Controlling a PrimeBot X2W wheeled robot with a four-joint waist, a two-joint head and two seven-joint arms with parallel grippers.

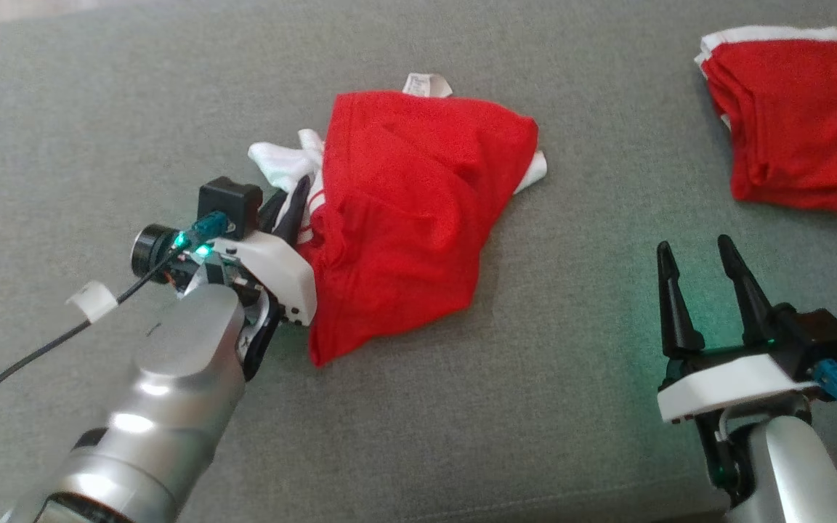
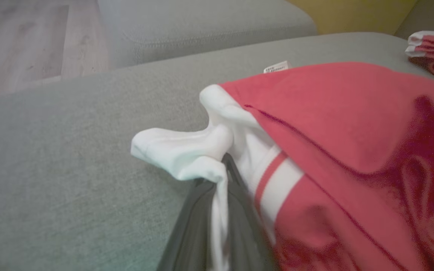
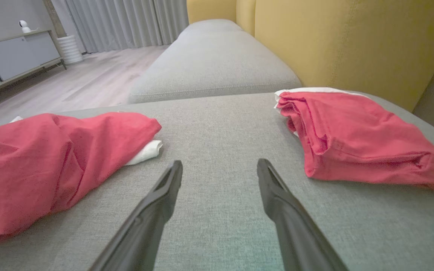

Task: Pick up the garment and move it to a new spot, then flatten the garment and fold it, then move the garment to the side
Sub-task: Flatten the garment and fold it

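Garment (image 1: 404,218), red with white trim (image 2: 179,158), lies crumpled on the grey sofa cushion (image 1: 99,109), spreading ahead and to the right of the left gripper (image 1: 289,200). Head view: that gripper's fingertips sit at the garment's edge, grip itself unclear. Left wrist view resolves it: jaws closed, pinching a fold of white trim between the dark fingers (image 2: 190,229). Right gripper (image 1: 693,250): jaws apart, holding nothing, over bare cushion; garment ahead-left of it, a second folded red garment (image 1: 796,138) ahead-right. Right wrist view adds a yellow backrest (image 3: 333,37) beyond.
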